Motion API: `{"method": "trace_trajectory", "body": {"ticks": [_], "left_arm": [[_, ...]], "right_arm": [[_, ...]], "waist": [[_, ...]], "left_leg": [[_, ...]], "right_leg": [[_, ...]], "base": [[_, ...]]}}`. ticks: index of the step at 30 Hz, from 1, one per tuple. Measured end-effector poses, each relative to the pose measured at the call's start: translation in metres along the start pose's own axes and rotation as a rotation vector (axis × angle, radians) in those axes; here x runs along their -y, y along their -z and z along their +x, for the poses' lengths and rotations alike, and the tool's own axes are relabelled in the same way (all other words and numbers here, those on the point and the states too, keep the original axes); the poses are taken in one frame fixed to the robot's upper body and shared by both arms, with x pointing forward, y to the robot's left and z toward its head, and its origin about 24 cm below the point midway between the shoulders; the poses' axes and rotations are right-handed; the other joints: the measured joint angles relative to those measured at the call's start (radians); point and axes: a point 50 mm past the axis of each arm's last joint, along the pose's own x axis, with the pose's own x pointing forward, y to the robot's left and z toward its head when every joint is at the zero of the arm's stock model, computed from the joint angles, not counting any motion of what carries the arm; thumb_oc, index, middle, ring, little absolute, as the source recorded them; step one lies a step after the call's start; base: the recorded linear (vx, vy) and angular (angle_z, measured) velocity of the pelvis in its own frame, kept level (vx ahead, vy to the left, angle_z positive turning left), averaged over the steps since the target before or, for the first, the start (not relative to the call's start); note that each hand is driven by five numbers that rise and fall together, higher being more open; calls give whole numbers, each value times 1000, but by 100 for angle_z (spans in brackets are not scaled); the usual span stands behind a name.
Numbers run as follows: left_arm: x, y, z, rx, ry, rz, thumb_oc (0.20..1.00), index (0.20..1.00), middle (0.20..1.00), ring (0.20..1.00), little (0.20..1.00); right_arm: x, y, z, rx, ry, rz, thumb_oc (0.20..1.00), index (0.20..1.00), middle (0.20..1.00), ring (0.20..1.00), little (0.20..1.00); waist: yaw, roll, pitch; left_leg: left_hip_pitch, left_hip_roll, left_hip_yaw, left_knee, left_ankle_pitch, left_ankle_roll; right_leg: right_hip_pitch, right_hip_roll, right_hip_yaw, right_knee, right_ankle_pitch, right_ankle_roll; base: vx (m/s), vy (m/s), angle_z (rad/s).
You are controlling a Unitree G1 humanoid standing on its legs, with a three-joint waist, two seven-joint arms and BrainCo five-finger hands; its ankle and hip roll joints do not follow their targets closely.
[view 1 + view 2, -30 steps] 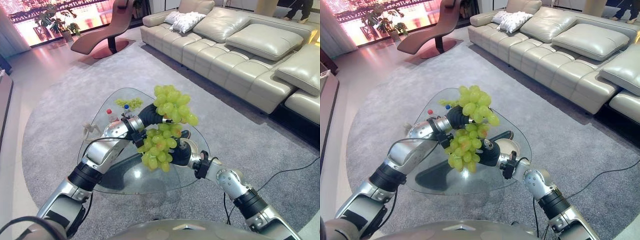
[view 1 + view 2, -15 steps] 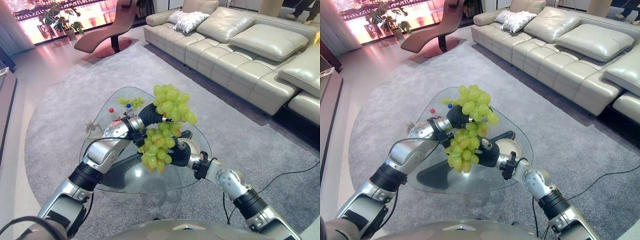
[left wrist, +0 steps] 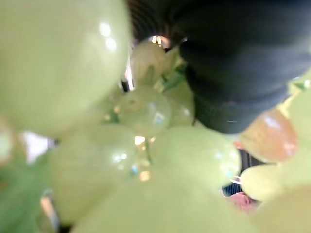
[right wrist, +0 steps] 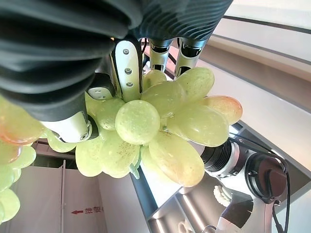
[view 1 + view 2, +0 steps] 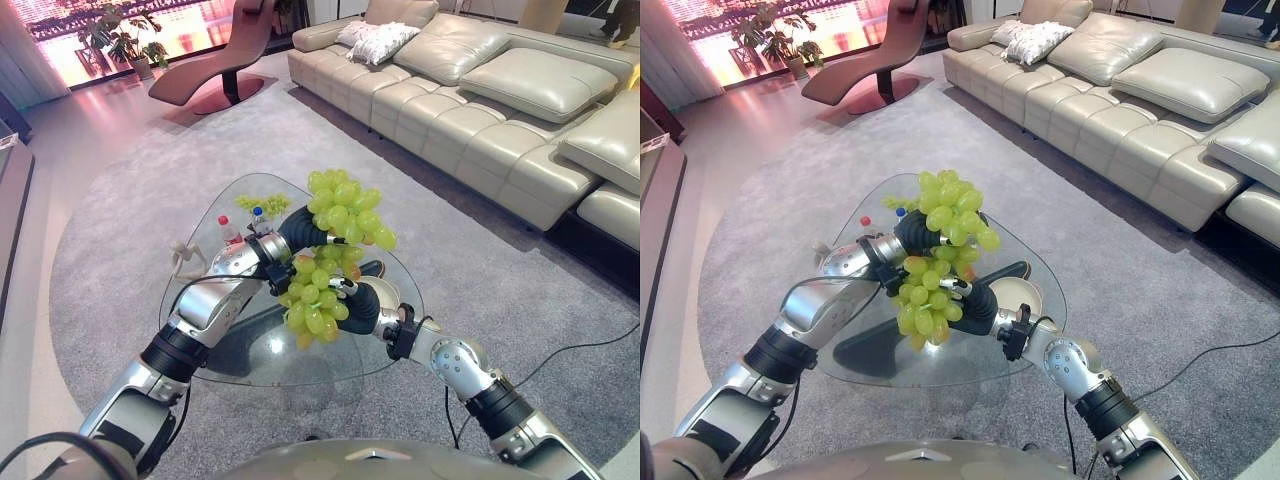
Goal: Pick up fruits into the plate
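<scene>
Grapes (image 5: 316, 305) still above glass table (image 5: 262, 352)

It was a home's living room: a cream leather sofa (image 5: 480, 90) stood beyond the hands, a lounge chair (image 5: 215, 60) farther off, grey carpet (image 5: 120, 200) under the glass coffee table (image 5: 250, 350).
</scene>
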Motion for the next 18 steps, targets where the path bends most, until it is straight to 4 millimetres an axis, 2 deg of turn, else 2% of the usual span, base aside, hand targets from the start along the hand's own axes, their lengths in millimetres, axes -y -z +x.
{"method": "trace_trajectory", "body": {"ticks": [13,18], "left_arm": [[-1,1,0,-6,-7,-1,200,200,200,200,200],[-3,4,-2,-32,-19,-6,200,200,200,200,200]], "right_arm": [[0,-1,0,8,4,-9,200,200,200,200,200],[2,-2,0,7,30,-89,200,200,200,200,200]], "waist": [[1,-3,0],[0,-5,0]], "left_leg": [[0,0,2,-1,0,0],[0,0,1,-1,0,0]], "right_leg": [[0,0,2,0,1,-1],[0,0,2,0,1,-1]], "base": [[0,0,0],[0,0,0]]}}
